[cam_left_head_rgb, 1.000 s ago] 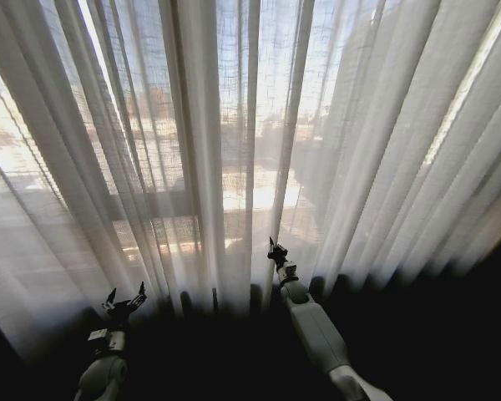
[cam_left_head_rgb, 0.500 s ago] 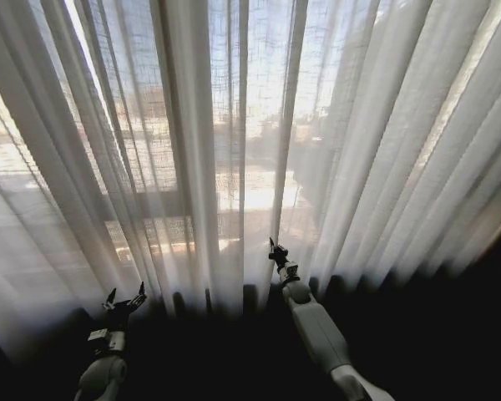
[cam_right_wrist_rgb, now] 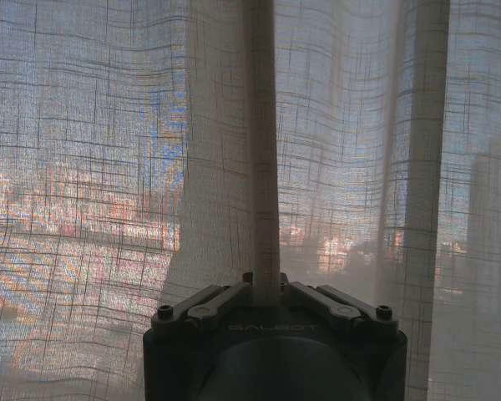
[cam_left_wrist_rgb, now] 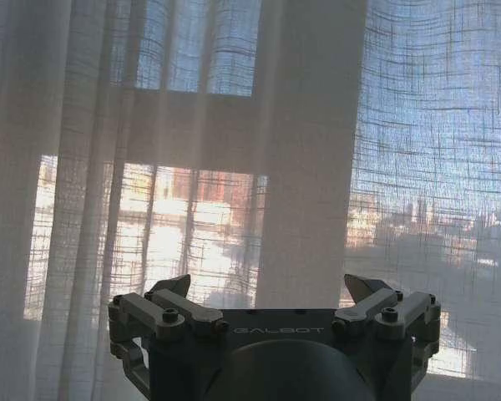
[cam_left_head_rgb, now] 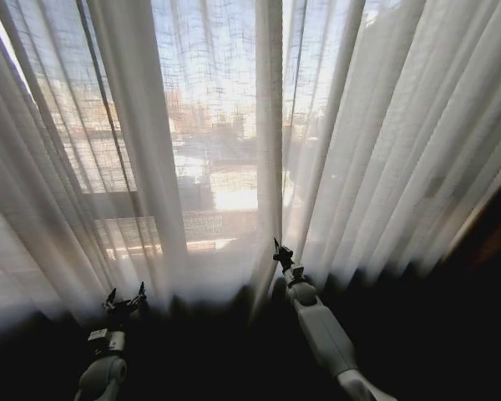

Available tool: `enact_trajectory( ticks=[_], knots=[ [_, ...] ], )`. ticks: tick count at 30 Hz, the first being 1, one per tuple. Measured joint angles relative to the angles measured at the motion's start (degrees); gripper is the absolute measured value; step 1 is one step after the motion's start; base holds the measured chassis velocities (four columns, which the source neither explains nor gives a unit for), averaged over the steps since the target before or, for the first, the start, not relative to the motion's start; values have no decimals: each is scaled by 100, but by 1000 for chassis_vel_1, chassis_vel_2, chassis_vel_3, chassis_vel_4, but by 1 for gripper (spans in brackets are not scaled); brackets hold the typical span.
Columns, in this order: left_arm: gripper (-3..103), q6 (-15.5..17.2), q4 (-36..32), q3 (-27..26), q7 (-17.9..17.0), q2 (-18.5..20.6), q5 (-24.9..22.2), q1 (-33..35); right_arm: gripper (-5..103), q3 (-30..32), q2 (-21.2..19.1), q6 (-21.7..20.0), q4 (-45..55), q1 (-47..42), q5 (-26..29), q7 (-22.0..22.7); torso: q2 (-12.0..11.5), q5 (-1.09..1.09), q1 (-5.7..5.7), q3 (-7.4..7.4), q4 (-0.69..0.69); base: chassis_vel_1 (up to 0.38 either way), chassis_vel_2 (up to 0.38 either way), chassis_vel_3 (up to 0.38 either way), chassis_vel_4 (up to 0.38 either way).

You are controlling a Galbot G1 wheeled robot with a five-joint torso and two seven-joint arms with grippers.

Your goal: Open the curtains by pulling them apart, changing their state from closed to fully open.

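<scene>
The curtains (cam_left_head_rgb: 359, 142) are sheer white fabric in long vertical pleats that hang across the whole window. My right gripper (cam_left_head_rgb: 279, 249) reaches up to the hem near the middle. In the right wrist view the right gripper (cam_right_wrist_rgb: 264, 289) is shut on a narrow vertical fold of the curtains (cam_right_wrist_rgb: 260, 150). My left gripper (cam_left_head_rgb: 125, 296) stands low at the left, just short of the fabric. In the left wrist view the left gripper (cam_left_wrist_rgb: 269, 288) is open with the curtains (cam_left_wrist_rgb: 309, 167) hanging beyond its fingers (cam_left_wrist_rgb: 177, 290).
A window frame bar (cam_left_head_rgb: 121, 203) and sunlit buildings show through the fabric. The floor below the hem (cam_left_head_rgb: 417, 334) is dark. A dark edge (cam_left_head_rgb: 493, 225) stands at the far right.
The head view has shifted. The fold held by my right gripper now stands slightly further right, and the fabric to its left looks stretched flatter. The left arm keeps its place.
</scene>
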Motion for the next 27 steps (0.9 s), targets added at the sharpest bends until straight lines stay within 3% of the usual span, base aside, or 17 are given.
enact_trajectory(
  ticks=[27],
  knots=[
    [100, 0, 0, 0, 0, 0, 0, 1, 0, -44, 21, 40, 100, -76, 64, -103, 0, 0, 1, 0, 0, -354, -351, 355, 352]
  ],
)
